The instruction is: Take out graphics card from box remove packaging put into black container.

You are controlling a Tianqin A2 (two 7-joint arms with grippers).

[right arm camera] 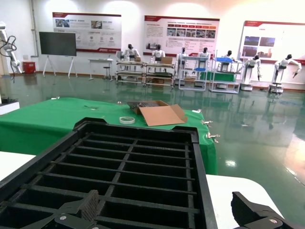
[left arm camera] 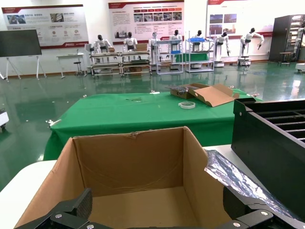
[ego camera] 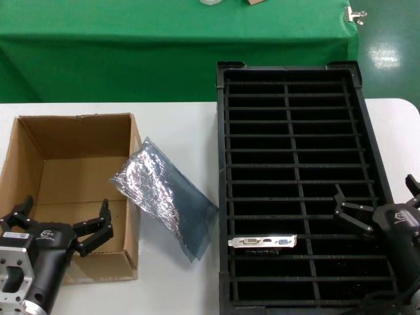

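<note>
We see the graphics card (ego camera: 262,241) standing on edge in a slot of the black container (ego camera: 293,79), in the left column, a few rows from the near end; only its silver bracket with a blue port shows above the ribs. The container sits on the right part of the white table (ego camera: 170,121), its thin ribs forming two columns of narrow slots.

Just left of the container lies the packaging (ego camera: 164,197), a crinkled silvery anti-static bag, leaning at a slant between the container and the box (ego camera: 75,141). One end of the bag rests up on the box's right rim. The cardboard box is open at the top, and we see nothing inside it.

Our left gripper (ego camera: 63,223) hovers over the near edge of the box with its fingers spread apart and nothing between them; the left wrist view looks across the box interior with the bag (left arm camera: 238,179) beside it. Our right gripper (ego camera: 377,203) hangs above the container's near right side, fingers likewise apart and gripping nothing. Beyond the table stands a green-draped table (ego camera: 170,39).
</note>
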